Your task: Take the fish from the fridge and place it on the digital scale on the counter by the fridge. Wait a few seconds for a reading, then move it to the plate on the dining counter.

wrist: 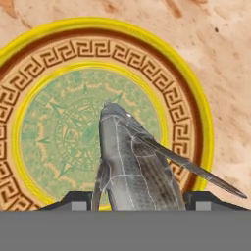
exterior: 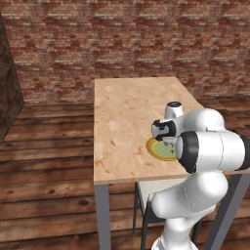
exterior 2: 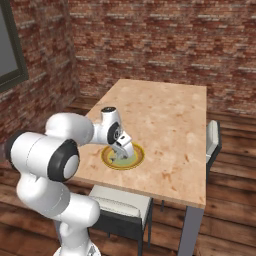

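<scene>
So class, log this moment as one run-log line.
stage: final placement | gripper: shut on fish | over plate | dining counter

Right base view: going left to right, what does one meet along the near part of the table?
Gripper over the plate → bare stretch of the dining counter → chair tucked at the counter's right edge.

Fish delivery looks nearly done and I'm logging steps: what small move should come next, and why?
Probably lower slightly, then open the claw. The fish sits between its fingertips, over the plate's greenish centre on the dining counter, so release should land it there.
</scene>
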Tool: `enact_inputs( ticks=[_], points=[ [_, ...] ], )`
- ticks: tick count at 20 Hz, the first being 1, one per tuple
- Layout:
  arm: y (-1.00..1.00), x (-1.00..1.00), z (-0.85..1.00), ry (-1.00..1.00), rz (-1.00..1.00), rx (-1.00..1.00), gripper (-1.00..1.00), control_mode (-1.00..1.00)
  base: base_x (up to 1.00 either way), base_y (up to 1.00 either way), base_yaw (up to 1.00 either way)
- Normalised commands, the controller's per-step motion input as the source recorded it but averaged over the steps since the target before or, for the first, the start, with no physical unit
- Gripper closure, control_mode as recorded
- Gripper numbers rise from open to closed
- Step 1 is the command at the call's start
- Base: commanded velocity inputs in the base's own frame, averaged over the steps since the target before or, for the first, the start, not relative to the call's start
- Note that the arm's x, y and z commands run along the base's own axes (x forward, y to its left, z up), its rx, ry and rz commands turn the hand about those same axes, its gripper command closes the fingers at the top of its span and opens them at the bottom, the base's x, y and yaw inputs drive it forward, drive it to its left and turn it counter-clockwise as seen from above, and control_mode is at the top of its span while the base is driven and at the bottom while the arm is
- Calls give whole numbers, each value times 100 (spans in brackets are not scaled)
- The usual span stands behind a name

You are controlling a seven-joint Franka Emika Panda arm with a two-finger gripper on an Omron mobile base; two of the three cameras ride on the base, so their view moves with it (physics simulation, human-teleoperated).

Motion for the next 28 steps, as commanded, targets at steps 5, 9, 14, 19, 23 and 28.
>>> enact_inputs(
  ticks=[5, 9, 14, 19, 23, 28],
  points=[
    [0, 24, -17, 0, -1, 0, -100, -100, 0, 0, 0],
    [0, 30, -8, 0, -1, 0, -100, -100, 0, 0, 0],
    [0, 18, 0, 0, -1, 0, -100, -100, 0, 0, 0],
    [0, 0, 0, 0, -2, 2, -100, -100, 0, 0, 0],
    [0, -18, 30, -3, -3, 3, -100, -100, 0, 0, 0],
    [0, -70, 92, -15, -7, 6, -100, -100, 0, 0, 0]
  ],
)
